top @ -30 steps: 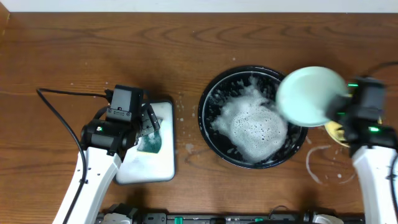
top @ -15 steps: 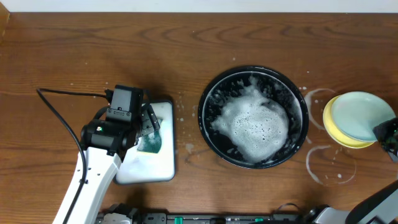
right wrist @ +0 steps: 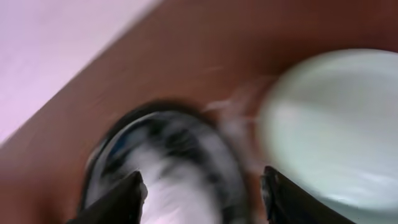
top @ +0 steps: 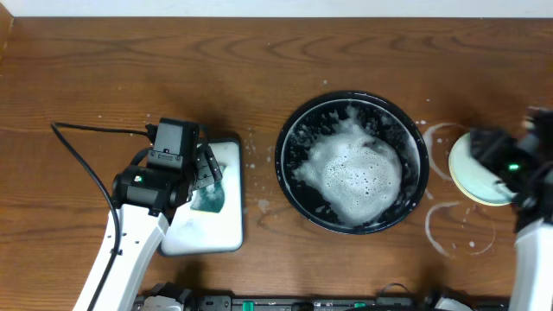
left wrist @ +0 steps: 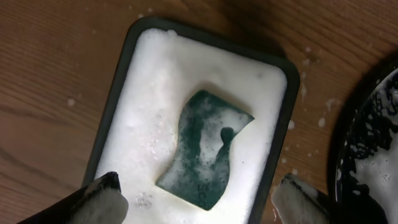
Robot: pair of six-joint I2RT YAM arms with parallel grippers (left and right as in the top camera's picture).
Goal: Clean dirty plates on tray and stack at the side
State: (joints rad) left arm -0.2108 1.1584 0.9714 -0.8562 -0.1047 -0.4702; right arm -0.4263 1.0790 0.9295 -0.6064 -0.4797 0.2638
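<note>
The black round tray point(top: 352, 111) sits mid-table, its bottom covered in white foam; it shows blurred in the right wrist view as the tray point(right wrist: 124, 149). To its right, a pale mint plate point(top: 467, 178) lies stacked on a yellow plate whose rim point(top: 453, 169) peeks out; the mint plate point(right wrist: 336, 118) also shows in the right wrist view. My right gripper point(top: 484, 151) hovers over that stack, open, with nothing between its fingers point(right wrist: 118, 199). My left gripper point(left wrist: 199, 205) hangs open above the green sponge point(left wrist: 202, 149), not touching it.
The sponge lies in suds on a white, dark-rimmed rectangular tray point(top: 232, 226) at the left, under my left arm. Wet rings and foam flecks point(top: 445, 226) mark the wood around the plate stack. A black cable point(top: 82, 164) runs along the left side.
My right gripper carried the mint plate from above the black tray to the yellow plate, let it go and opened. The arm now hovers over the stack. The left arm has not moved.
</note>
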